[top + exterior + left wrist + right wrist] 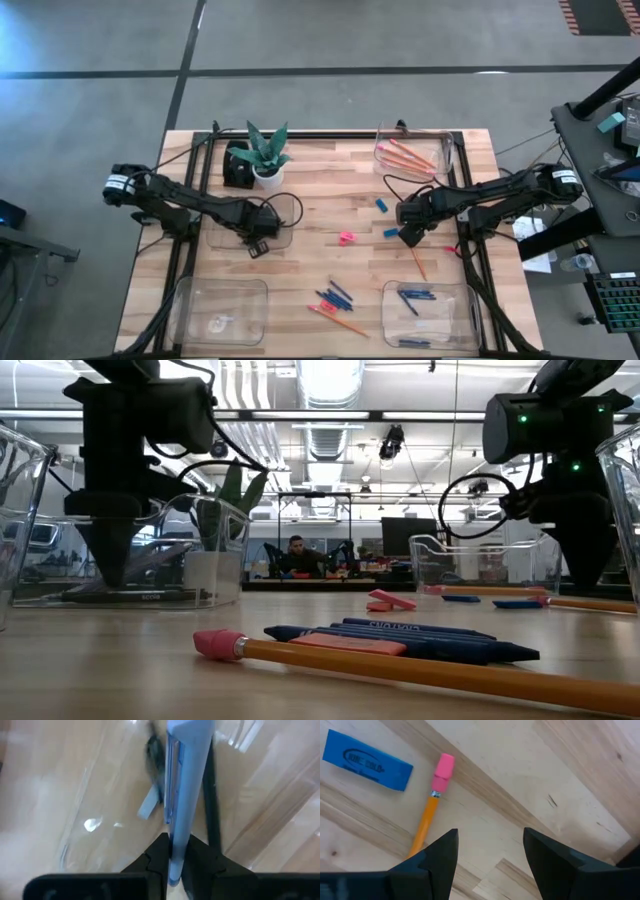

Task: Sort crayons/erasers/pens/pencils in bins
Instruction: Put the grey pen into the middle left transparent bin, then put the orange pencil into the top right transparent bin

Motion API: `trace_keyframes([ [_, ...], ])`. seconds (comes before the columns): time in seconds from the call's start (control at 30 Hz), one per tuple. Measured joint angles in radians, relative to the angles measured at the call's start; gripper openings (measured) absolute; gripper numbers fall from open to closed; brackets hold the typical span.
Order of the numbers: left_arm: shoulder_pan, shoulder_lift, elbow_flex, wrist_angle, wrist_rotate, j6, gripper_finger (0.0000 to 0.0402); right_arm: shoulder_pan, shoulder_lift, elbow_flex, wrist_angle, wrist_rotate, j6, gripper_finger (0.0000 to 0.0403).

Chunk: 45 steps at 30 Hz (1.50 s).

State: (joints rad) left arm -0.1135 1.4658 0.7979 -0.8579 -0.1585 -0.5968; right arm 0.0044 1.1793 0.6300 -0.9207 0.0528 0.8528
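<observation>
Left gripper [172,865] pinches a pen [186,795] over a bin's rim [288,237].

Left tool [257,243] sits over a bin [222,233], a pen [182,795] between its fingers. Right tool [410,237]: eraser [391,232] beside, pencil [419,264] below.

Four clear bins [222,310], one potted plant [266,152], two blue erasers [381,204] and several pink erasers [347,238].
</observation>
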Motion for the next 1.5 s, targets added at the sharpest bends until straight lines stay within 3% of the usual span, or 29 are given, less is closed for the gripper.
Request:
trace_keyframes([
  [0.5, 0.001, -0.01, 0.019, 0.027, -0.011, -0.003, 0.0124, 0.0, 0.0, 0.0, 0.021, 0.0, 0.001, 0.0215],
  [0.83, 0.001, -0.096, 0.082, 0.022, -0.011, -0.026, 0.0128, 0.005, 0.0, 0.0, 0.031, -0.008, 0.067, 0.0215],
  [1.27, 0.001, -0.269, 0.096, 0.001, -0.011, -0.053, 0.0128, 0.115, 0.001, 0.0, 0.131, -0.026, 0.155, 0.0215],
  [1.5, 0.001, -0.36, 0.095, 0.002, -0.011, -0.054, 0.0128, 0.124, 0.067, -0.005, 0.15, -0.001, 0.153, 0.0203],
])
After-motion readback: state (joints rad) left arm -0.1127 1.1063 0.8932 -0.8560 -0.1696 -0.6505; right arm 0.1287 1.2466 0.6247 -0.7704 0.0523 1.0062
